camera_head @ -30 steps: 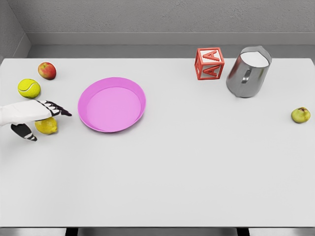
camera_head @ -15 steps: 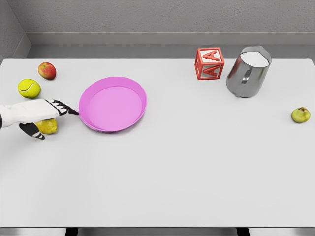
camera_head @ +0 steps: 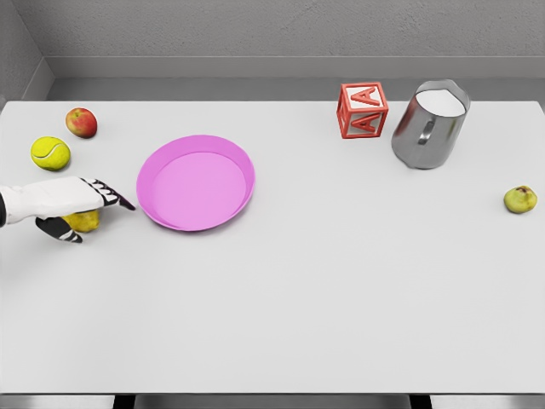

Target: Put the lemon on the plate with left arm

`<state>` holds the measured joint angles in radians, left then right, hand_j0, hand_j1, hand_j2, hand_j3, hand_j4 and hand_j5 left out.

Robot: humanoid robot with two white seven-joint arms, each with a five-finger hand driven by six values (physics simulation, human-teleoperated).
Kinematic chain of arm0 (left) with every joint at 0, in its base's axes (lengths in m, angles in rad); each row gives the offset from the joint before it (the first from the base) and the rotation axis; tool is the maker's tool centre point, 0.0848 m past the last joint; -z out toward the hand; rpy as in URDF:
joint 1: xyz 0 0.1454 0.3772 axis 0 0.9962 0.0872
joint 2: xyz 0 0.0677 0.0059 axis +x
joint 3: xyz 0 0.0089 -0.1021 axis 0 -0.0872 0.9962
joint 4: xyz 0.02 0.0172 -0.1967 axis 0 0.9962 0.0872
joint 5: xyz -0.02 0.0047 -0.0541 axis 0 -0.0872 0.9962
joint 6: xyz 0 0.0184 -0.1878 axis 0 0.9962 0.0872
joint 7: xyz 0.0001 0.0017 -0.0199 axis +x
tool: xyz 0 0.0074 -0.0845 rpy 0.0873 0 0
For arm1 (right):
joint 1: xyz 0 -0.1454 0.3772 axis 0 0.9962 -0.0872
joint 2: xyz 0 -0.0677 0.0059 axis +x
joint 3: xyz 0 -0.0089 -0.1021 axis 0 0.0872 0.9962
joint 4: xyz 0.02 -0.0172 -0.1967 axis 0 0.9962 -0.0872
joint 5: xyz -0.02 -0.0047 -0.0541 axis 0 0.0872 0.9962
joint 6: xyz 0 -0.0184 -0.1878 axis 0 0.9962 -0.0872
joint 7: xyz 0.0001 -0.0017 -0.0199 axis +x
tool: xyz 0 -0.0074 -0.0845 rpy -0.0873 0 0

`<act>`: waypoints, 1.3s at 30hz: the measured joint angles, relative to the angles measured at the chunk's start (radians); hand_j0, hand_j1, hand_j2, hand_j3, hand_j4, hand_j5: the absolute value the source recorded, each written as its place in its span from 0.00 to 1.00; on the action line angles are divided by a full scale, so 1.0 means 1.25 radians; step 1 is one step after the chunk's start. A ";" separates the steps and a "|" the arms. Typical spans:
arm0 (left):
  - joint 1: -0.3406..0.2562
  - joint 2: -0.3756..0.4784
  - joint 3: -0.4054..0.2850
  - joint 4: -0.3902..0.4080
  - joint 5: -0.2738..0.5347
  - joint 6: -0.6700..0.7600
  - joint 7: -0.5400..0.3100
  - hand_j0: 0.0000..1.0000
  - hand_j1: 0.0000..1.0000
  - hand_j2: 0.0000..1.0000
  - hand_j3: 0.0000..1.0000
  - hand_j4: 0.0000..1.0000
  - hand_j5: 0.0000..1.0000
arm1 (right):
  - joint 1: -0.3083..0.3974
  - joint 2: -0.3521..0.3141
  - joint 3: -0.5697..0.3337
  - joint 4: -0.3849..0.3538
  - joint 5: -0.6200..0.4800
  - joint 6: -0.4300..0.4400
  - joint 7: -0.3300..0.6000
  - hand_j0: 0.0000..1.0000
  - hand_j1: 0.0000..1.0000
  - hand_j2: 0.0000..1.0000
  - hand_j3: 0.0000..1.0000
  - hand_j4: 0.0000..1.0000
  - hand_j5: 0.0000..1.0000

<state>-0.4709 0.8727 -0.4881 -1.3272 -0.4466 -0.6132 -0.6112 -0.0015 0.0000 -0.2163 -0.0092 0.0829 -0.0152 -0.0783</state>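
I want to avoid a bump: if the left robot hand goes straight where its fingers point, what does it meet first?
Probably the plate: the left robot hand points right at its near rim, though height is unclear.

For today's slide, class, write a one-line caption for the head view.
Left hand covers the lemon beside the pink plate on a white table.

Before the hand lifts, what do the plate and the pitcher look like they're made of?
The plate looks like plastic: uniform pink, matte, with only a soft sheen on its raised rim. The pitcher looks like metal, probably brushed steel: grey with streaky reflections along its wall. Being a simulator render, both are guesses from appearance.
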 measured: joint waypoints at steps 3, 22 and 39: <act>0.000 0.003 0.000 0.002 -0.001 0.000 0.000 0.86 0.86 0.86 0.86 0.86 0.86 | 0.000 0.000 0.000 0.000 0.000 0.000 0.000 1.00 1.00 1.00 1.00 1.00 1.00; 0.005 0.020 0.000 0.007 -0.004 0.000 0.000 0.76 0.76 0.76 0.76 0.76 0.76 | 0.000 0.000 0.000 0.000 0.000 0.000 0.000 1.00 1.00 1.00 1.00 1.00 1.00; 0.002 0.030 0.000 0.009 0.000 0.000 0.000 0.56 0.56 0.56 0.56 0.56 0.56 | 0.000 0.000 0.000 0.000 0.000 0.000 0.000 1.00 1.00 1.00 1.00 1.00 1.00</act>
<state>-0.4679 0.9106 -0.4883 -1.3161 -0.4472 -0.6135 -0.6114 -0.0015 0.0000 -0.2164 -0.0092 0.0829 -0.0153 -0.0782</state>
